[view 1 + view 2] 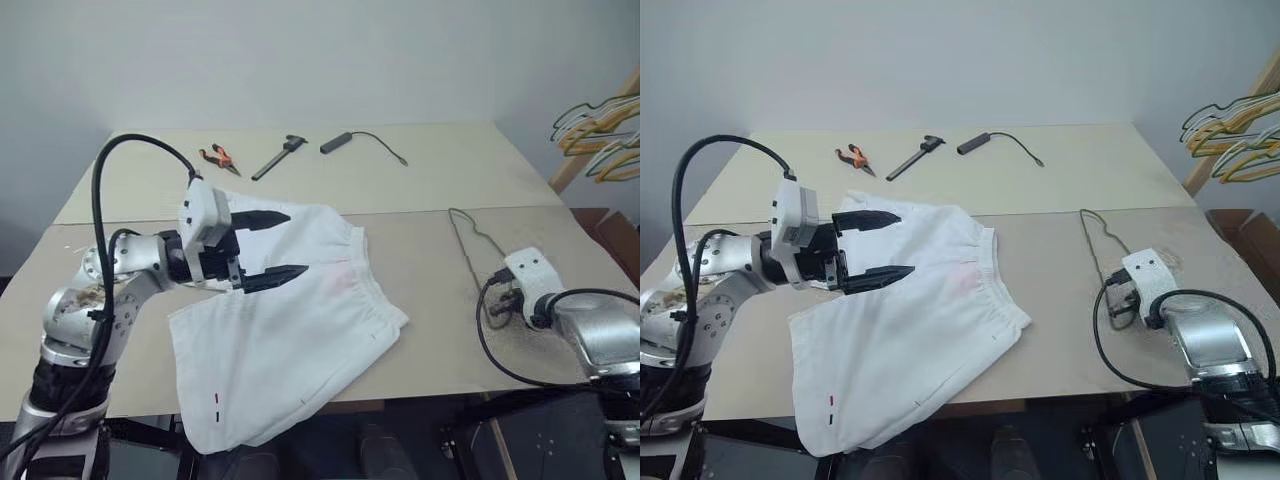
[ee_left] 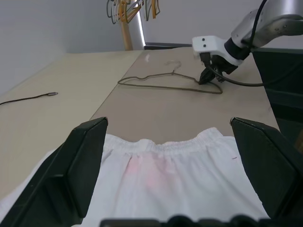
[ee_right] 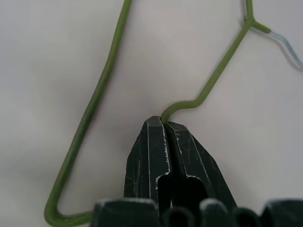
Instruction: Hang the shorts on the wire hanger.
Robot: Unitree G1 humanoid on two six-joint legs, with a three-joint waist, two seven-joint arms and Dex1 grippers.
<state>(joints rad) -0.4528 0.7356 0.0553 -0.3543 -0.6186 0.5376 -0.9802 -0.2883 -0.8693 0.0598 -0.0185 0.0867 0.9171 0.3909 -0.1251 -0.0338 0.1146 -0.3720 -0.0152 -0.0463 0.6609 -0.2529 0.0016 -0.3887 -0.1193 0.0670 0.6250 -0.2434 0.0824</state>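
Head views, item one: the shorts [image 1: 290, 330], white, spread flat on the near left of the table [image 1: 430, 270], waistband toward the right, one leg hanging off the near edge. I judge them light, limp and prone to sag; I would take them at the gathered waistband, where the cloth is thickest.

Item two: the wire hanger [image 1: 480, 262], lying flat on the right half of the table, well apart from the shorts. Thin and stiff, I judge, springy and apt to pivot in a narrow pinch.

Item three: my left gripper [image 1: 262, 246], hovering over the far left part of the shorts, fingers spread wide, grasping nothing.

Item four: my right gripper [image 1: 1120, 300], down at the near end of the hanger.

Far side: pliers [image 1: 219, 157], a grey tool [image 1: 279, 156], a black probe with its lead [image 1: 350, 140]. Far right: a bunch of coloured hangers [image 1: 600, 135].

Left wrist view: the waistband and its faint pink patch lie between the open fingers [image 2: 80, 175]; beyond sits the hanger with the right gripper upon it.

Right wrist view: the fingertips [image 3: 156, 142] are clenched on the wire where it bends. The hold is narrow; I would lift slowly.
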